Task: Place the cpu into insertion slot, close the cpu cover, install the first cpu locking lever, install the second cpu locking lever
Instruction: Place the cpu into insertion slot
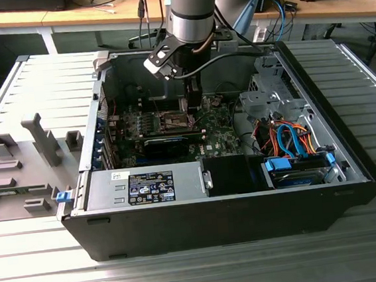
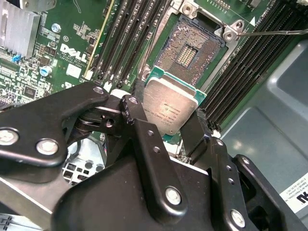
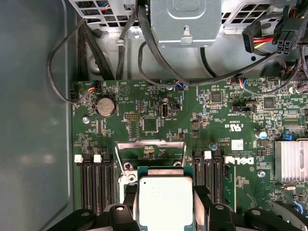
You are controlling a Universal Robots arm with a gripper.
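Between the tips of the black metal gripper [image 2: 163, 126], pinched at its edges, the pale silver square cpu [image 2: 172, 107] hangs partly over the dark-centred square insertion slot [image 2: 190, 50].

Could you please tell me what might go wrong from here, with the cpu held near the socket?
1. The cpu, clamped in the gripper, sits offset from the slot in the second wrist view. Lowered like this, it might catch the rim or damage the exposed contacts.
2. The fingers grip two edges only, so the cpu could tilt or slip.
3. The open cover stands close beyond the cpu in the first wrist view and could be bumped.
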